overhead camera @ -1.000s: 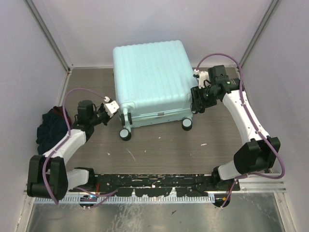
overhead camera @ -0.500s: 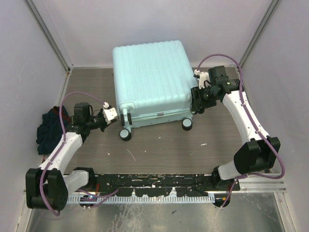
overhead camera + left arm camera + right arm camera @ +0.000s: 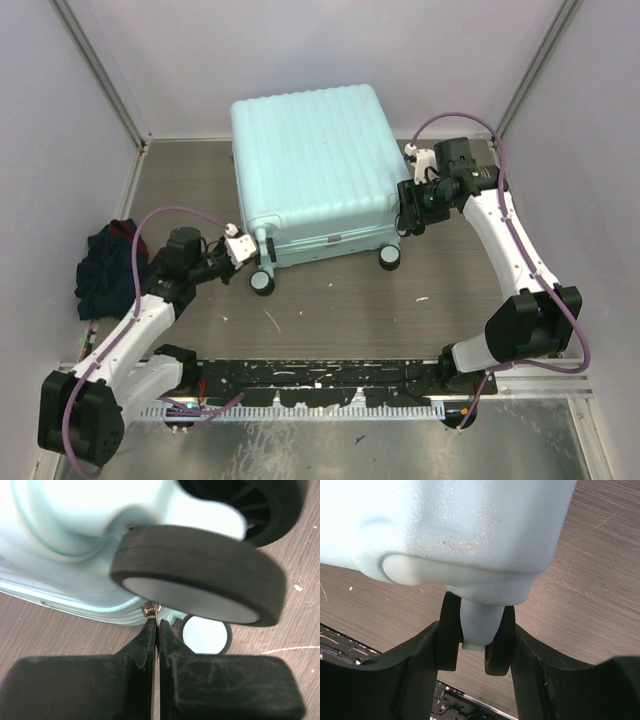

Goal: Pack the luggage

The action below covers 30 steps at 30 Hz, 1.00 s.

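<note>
Lying flat and closed in the upper middle of the top view, the luggage rests on the wood-grain counter, its ribbed mint shell facing up and its wheeled end toward the bottom of the frame. At that end's left corner, the left gripper has its fingers pressed fully together. They pinch a thin metal zip pull that sticks out of the zip line, just under a big black wheel that fills the upper right of the left wrist view. On the right edge of the shell, the right gripper stands about half open. Its two fingers are set against the outer faces of a black twin caster, with the caster's pale mint stem between them. A heap of dark clothing lies at the left edge of the counter, well apart from the luggage.
</note>
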Tool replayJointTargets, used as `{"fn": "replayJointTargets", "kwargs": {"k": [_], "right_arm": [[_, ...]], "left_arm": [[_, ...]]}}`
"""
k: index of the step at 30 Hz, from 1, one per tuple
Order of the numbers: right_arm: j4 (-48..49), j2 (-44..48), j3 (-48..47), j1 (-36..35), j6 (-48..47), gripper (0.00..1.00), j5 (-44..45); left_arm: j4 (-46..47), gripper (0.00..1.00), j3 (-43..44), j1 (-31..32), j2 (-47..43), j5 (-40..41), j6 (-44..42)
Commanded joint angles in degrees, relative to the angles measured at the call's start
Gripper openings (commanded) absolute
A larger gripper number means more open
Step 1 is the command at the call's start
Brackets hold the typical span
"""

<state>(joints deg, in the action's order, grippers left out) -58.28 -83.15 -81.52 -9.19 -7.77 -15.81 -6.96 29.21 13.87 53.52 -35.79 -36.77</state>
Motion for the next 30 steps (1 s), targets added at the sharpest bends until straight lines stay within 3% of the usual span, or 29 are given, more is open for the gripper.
{"fn": "replayJointTargets", "kwargs": {"k": [1,8,23,25,30], "right_arm": [[0.00,2.13,1.04,-0.81,0.27,0.01,-3.70],[0.06,2.30,1.56,-0.83,0.28,0.01,-3.35],[0.30,3.06,3.11,-0.83,0.65,0.00,-3.79],[0.40,3.32,3.16,-0.78,0.78,0.01,-3.80],[0.45,3.62,3.83,-0.57,1.10,0.01,-4.11]], "left_arm": [[3.78,0.00,-3.99,8.22,-3.86,-2.13,5.20],[15.79,0.00,-9.83,18.79,-4.77,9.25,3.02],[38.03,0.00,-9.06,37.03,13.45,32.95,-0.70],[36.87,0.00,-7.37,38.28,13.19,34.31,2.39],[28.64,0.00,1.03,42.66,13.71,39.95,21.51]]}}
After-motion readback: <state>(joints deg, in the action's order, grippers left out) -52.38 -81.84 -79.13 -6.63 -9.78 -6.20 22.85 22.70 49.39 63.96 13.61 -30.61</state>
